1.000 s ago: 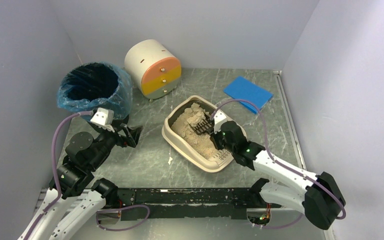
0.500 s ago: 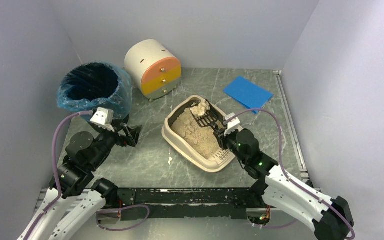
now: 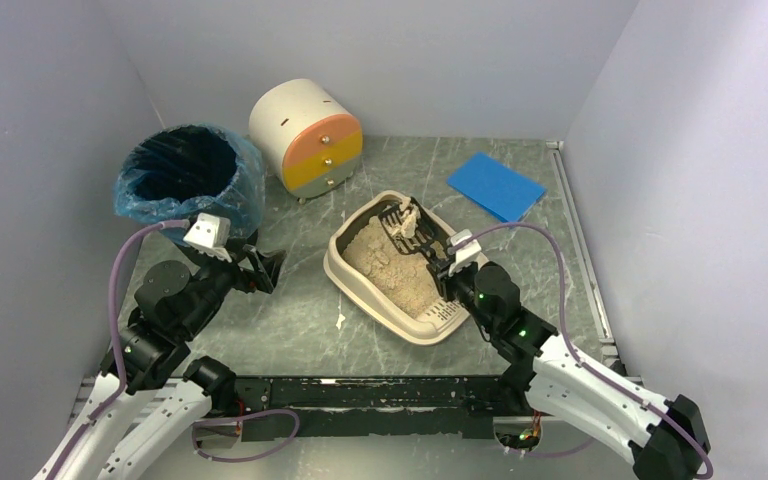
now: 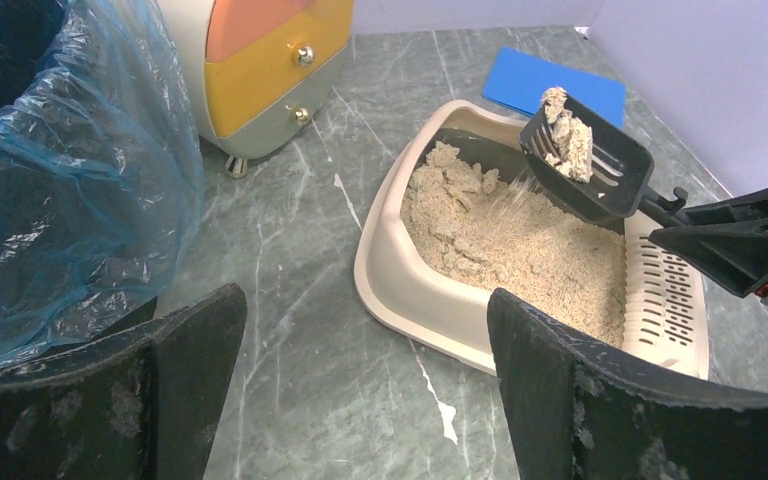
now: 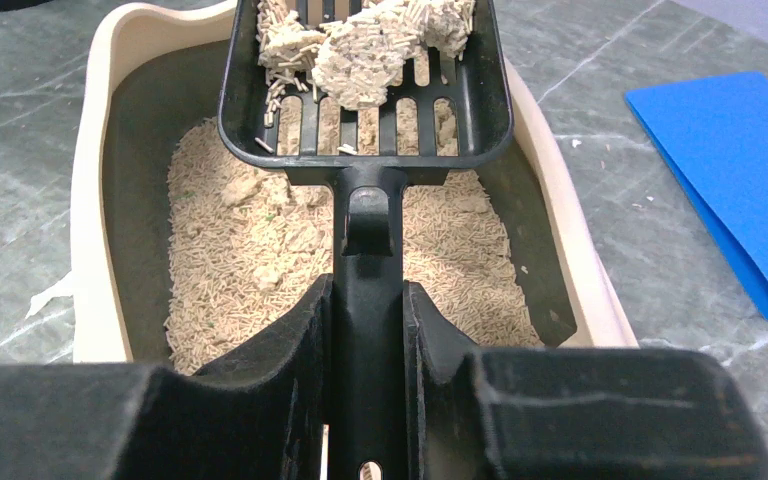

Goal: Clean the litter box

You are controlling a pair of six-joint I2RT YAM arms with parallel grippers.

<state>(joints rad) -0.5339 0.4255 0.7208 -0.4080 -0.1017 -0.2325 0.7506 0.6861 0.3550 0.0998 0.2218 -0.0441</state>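
Centre of the grey worktop (image 3: 290, 310) carries the litter box (image 3: 360, 300), a shallow beige tray lying on a slant. Its long axis runs from the far end, which points toward the white drawer unit (image 3: 305, 135), down to the near right. The slotted ledge (image 3: 447, 315) is at the end that faces the right arm's base. Tan litter covers most of the floor, though the far end shows bare dark bottom. The right pincer (image 3: 442, 268) is closed tight on the handle of a black slotted scoop (image 3: 407, 222), both fingers (image 5: 295, 340) pressed flat against the handle's sides. The scoop is lifted above the far end of the tray, in line with the long axis, blade away from the arm. Pale clumps (image 5: 380, 40) sit on its slots, and the left wrist view shows a thin veil of grains under the blade. The left pincer (image 3: 260, 270) is spread wide and grips nothing, hanging over the worktop between the blue-lined black bin (image 3: 188, 180) and the tray, touching neither. A blue cloth (image 3: 496, 186) lies flat, well apart at the far right.
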